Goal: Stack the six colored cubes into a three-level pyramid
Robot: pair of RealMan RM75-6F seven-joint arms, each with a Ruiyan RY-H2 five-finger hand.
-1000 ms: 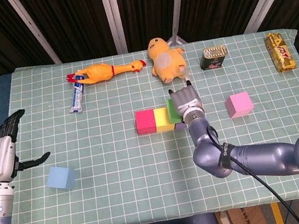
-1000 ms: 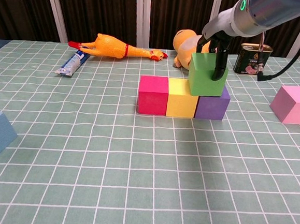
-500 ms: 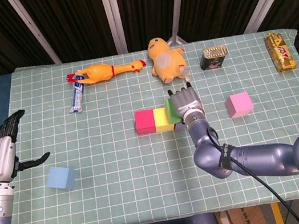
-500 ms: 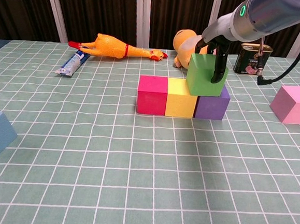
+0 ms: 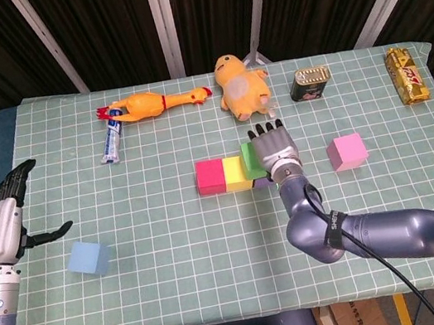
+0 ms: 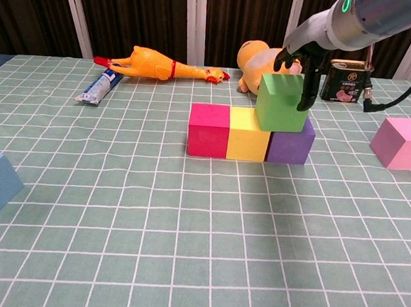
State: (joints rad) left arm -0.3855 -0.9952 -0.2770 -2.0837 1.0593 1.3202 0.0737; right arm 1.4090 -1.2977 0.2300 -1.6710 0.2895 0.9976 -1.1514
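Note:
A red cube (image 6: 209,130), a yellow cube (image 6: 248,133) and a purple cube (image 6: 290,140) stand in a row touching each other. A green cube (image 6: 281,102) rests on top, across the yellow and purple ones. My right hand (image 6: 301,68) hovers at the green cube's far right corner with its fingers spread, the thumb hanging by the cube's right edge. From the head view the hand (image 5: 273,148) covers only the right part of the green cube (image 5: 250,161). A pink cube (image 5: 346,151) sits to the right. A blue cube (image 5: 88,257) lies near my left hand (image 5: 5,225), which is open and off the table's left edge.
Along the far side lie a rubber chicken (image 5: 152,104), a tube (image 5: 112,139), a yellow plush toy (image 5: 241,86), a tin can (image 5: 310,84) and a gold packet (image 5: 406,75). The plush sits just behind the cube row.
The green cube stayed on the row. My right hand's fingers spread and the hand drew up and to the right. The left arm stayed still.

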